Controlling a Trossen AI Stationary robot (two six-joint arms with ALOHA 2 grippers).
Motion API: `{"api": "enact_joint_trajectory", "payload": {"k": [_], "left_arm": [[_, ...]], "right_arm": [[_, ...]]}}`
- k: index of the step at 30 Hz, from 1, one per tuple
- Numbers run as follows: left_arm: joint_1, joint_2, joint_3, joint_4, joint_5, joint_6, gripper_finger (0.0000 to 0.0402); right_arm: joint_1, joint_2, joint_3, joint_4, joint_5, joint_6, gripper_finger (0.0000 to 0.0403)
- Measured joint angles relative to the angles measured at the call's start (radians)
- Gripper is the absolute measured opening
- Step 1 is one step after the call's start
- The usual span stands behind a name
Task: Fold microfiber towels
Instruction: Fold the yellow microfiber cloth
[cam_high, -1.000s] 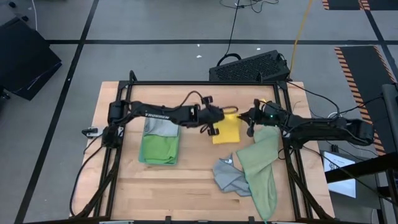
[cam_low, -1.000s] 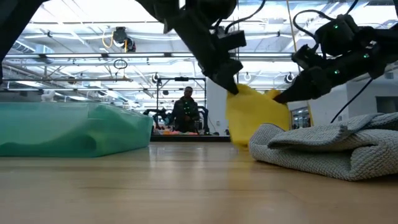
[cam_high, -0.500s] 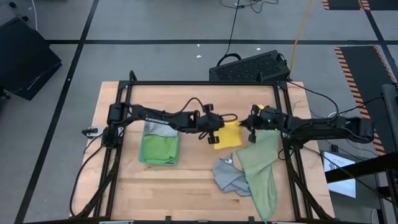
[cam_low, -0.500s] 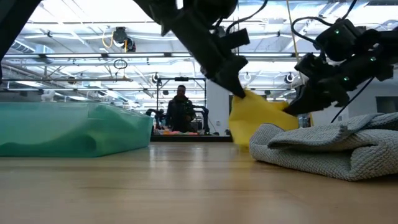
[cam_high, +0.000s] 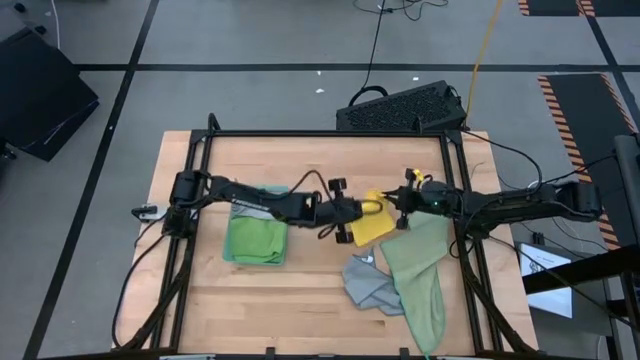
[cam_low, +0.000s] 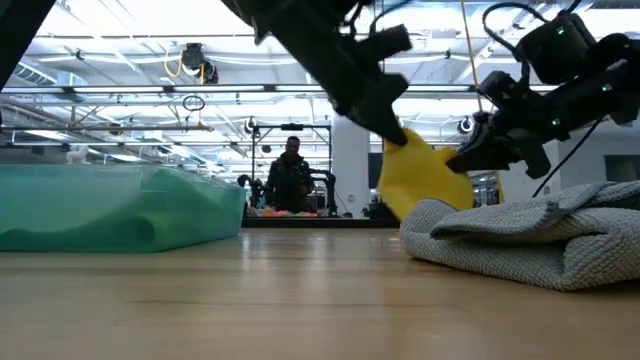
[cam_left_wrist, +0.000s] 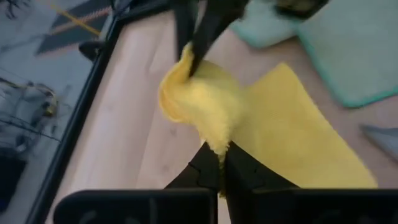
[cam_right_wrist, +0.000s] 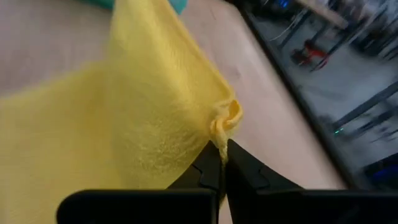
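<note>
Seen from above, the left gripper and right gripper are meeting at frame centre, jaws pinching the yellow towel. The low view is showing it lifted off the wooden surface, bunched and creased, beside the grey towel at right.

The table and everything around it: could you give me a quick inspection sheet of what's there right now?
Surface: wooden table inside a black frame.
Job's things: yellow towel lifted between both grippers; folded green towel stack on the left; grey towel and sage green towel loose on the right.
Clutter: nothing seen.
Grippers: left gripper and right gripper each shut on a yellow towel corner.
Cables: black cables on the floor behind the table.
Surroundings: black case behind the table; a person far off.
</note>
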Motion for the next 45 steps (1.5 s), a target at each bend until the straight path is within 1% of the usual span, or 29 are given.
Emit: {"api": "enact_joint_trajectory", "payload": {"k": [3, 5, 9, 10, 13, 14, 17, 19, 21, 23, 25, 30, 33, 37, 41, 45], "left_arm": [[-0.037, 0.000, 0.002, -0.026, -0.081, 0.024, 0.0004], [-0.041, 0.001, 0.002, -0.057, -0.133, 0.022, 0.0007], [-0.014, 0.002, 0.002, -0.065, -0.156, -0.004, 0.0014], [-0.005, 0.002, 0.002, -0.054, -0.157, -0.002, 0.0013], [0.031, 0.002, 0.002, 0.001, -0.159, 0.058, 0.0005], [0.046, 0.002, 0.002, 0.024, -0.157, 0.077, 0.0005], [0.095, 0.002, 0.002, 0.076, -0.145, 0.097, 0.0012], [0.120, 0.002, 0.002, 0.080, -0.135, 0.100, 0.0012], [0.127, 0.002, 0.002, 0.073, -0.116, 0.100, 0.0006], [0.118, 0.002, 0.002, 0.080, -0.088, 0.092, 0.0005], [0.100, 0.002, 0.002, 0.080, -0.080, 0.070, 0.0009], [0.057, 0.028, 0.001, 0.072, -0.093, 0.001, 0.0005], [0.042, 0.050, 0.001, 0.097, -0.093, -0.026, 0.0008], [0.036, 0.083, 0.000, 0.097, -0.093, -0.058, 0.0005], [0.042, 0.089, 0.002, 0.113, -0.109, -0.076, 0.0007], [0.047, 0.089, 0.001, 0.112, -0.115, -0.064, 0.0004]], "right_arm": [[0.044, 0.000, 0.000, 0.006, 0.100, -0.131, 0.0001], [0.059, 0.000, 0.000, -0.004, 0.152, -0.191, 0.0001], [0.085, 0.000, 0.002, -0.017, 0.330, -0.241, 0.0001], [0.086, 0.000, 0.002, -0.015, 0.352, -0.240, 0.0001], [0.083, -0.003, 0.001, 0.012, 0.345, -0.205, 0.0001], [0.078, -0.002, 0.000, 0.018, 0.336, -0.156, 0.0001], [0.062, 0.001, 0.000, 0.004, 0.343, 0.065, 0.0001], [0.057, 0.000, 0.000, -0.005, 0.335, 0.191, 0.0001], [0.061, 0.000, 0.000, -0.001, 0.333, 0.291, 0.0001], [0.065, 0.000, -0.001, 0.010, 0.341, 0.357, 0.0001], [0.065, 0.000, -0.001, 0.015, 0.361, 0.359, 0.0001], [0.065, 0.002, -0.001, -0.037, 0.355, 0.200, 0.0001], [0.065, 0.009, -0.009, -0.040, 0.350, 0.176, 0.0001], [0.065, 0.012, -0.027, -0.041, 0.319, 0.263, 0.0004], [0.065, 0.012, -0.031, -0.039, 0.302, 0.372, 0.0017], [0.065, 0.010, -0.031, -0.042, 0.301, 0.397, 0.0036]]}}
